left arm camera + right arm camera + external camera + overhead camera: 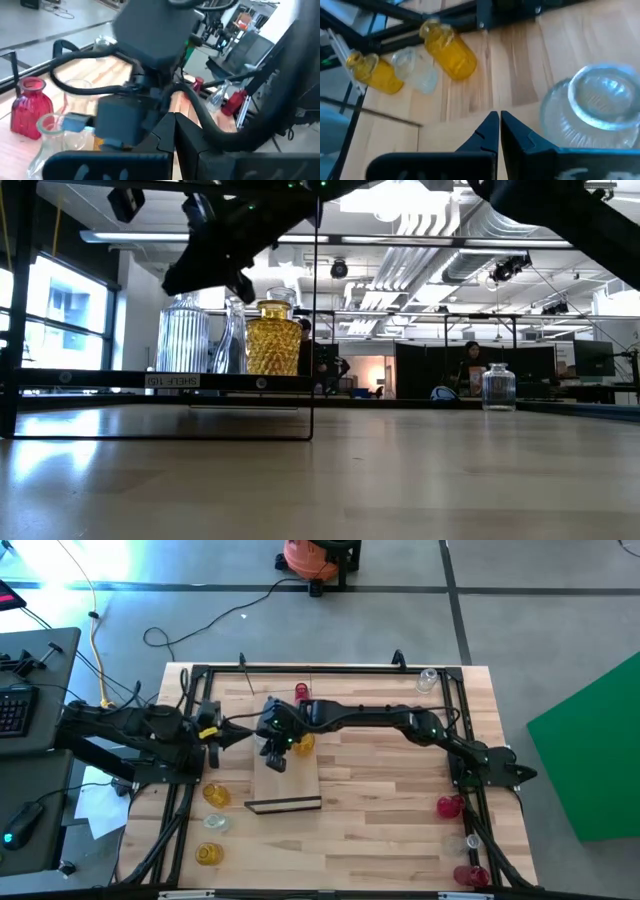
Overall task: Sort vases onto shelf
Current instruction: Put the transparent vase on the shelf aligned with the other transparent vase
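Observation:
The shelf [290,783], a light-wood board with a dark strip at its near end, lies mid-table. An amber vase [303,743] stands on it; the low view also shows two clear vases [183,335] beside the amber one [273,338]. My right gripper [275,758] hovers shut over the shelf, next to a clear vase [600,107] seen from above. My left gripper [238,732] is shut, raised left of the shelf, facing the right arm's wrist. A red vase [302,692] stands at the far end of the shelf, on it.
Two amber vases [216,795] [207,854] and a clear one [213,825] stand near the table's left edge. Red vases [450,807] [470,875] and a clear one [475,840] stand near right. One clear vase [428,678] is far right. A black frame [320,668] rims the table.

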### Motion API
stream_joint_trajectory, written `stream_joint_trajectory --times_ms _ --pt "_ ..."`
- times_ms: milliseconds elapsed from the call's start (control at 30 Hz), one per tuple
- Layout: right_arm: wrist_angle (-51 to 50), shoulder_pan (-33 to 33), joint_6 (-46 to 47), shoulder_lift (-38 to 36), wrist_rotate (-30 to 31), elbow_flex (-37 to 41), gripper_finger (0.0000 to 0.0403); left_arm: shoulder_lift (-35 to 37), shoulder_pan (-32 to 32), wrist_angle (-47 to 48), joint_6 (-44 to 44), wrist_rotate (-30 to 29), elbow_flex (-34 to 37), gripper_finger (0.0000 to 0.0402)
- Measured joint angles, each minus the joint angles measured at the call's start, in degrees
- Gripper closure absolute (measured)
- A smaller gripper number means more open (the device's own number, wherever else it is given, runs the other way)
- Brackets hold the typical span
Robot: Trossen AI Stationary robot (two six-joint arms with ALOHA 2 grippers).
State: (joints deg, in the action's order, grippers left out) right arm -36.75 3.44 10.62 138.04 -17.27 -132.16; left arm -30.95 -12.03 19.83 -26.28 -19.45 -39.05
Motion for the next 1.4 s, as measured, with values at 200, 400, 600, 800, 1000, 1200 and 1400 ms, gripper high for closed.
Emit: stream_joint_trajectory --times_ms 200,400,600,800,1000,1200,1400 --pt "0.6 0.2 -0.2 0.0 0.7 0.0 0.0403 2.4 0.0 -0.1 0.0 -1.3 0.0 0.0401" --pt "0.8 1.8 -0.6 0.0 3.5 0.0 0.0403 3.3 0.0 0.0 0.0 -2.1 0.0 0.0401" --pt "1.4 2.6 -0.6 0.0 3.4 0.0 0.0403 3.3 0.0 0.0 0.0 -2.2 0.0 0.0401" --pt "1.4 1.7 1.6 0.0 2.3 -0.1 0.0403 3.3 0.0 0.1 0.4 -2.3 0.0 0.0401" --pt "1.1 -1.3 4.8 0.0 4.2 -0.2 0.0403 3.3 0.0 1.5 -0.8 -1.7 0.0 0.0401" --pt "-4.5 -2.7 4.7 -1.2 13.2 -2.7 0.0403 3.3 0.0 10.8 -5.5 4.9 0.0 0.0401" --pt "-7.2 -2.7 4.9 -4.8 24.8 -2.9 0.0403 2.4 0.0 14.3 -7.6 10.8 0.0 0.0401"
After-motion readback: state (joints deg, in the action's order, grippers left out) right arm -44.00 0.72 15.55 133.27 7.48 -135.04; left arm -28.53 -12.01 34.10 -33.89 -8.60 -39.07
